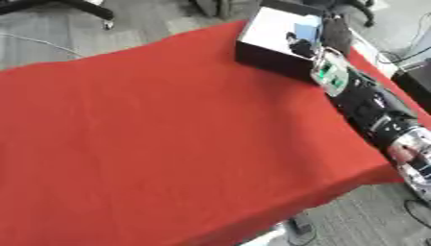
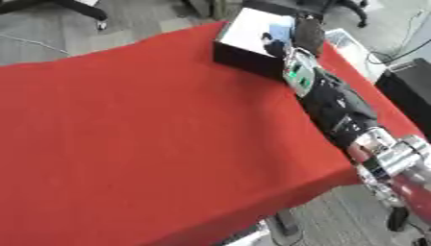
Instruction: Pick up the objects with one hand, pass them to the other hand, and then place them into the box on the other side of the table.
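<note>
A black box point(image 1: 268, 57) with a pale inside stands at the far right corner of the red table point(image 1: 168, 134). My right arm point(image 1: 370, 103) lies along the table's right edge and reaches up to it. My right hand point(image 1: 300, 46) is inside the box's opening, its dark fingers low over the pale floor. Just beyond the hand, a blue patch point(image 1: 308, 31) shows in the box; whether the hand holds it is unclear. The wrist point(image 1: 330, 72) shows green lights at the box's near corner. No left hand shows in either view.
Chair legs point(image 1: 84, 9) stand on the grey floor past the table's far left edge. A black case point(image 1: 417, 79) sits on the floor to the right of the table. Another chair base point(image 2: 353, 12) stands behind the box.
</note>
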